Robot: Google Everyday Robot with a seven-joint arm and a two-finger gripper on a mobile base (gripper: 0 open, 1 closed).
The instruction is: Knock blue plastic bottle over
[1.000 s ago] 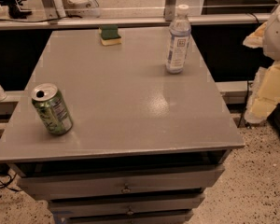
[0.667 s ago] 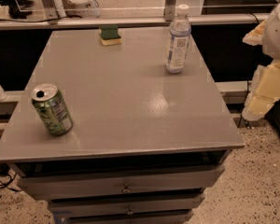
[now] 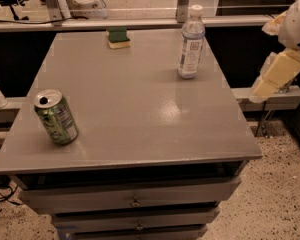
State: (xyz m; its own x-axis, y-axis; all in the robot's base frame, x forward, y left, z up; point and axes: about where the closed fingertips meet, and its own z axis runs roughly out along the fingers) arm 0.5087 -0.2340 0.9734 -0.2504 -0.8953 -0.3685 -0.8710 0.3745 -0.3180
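The blue plastic bottle [image 3: 191,43] stands upright near the far right corner of the grey table [image 3: 140,109]. It is clear and bluish, with a white cap and a white label. My gripper [image 3: 276,76] shows as a cream-coloured part at the right edge of the view. It is off the table's right side, level with the bottle and well apart from it. It holds nothing that I can see.
A green soda can [image 3: 55,117] stands upright near the front left of the table. A green and yellow sponge [image 3: 118,37] lies at the far edge. Drawers [image 3: 135,201] sit below the tabletop. A rail and a speckled floor lie to the right.
The gripper has moved a little left, toward the table's right edge. The bottle, can and sponge have not moved.
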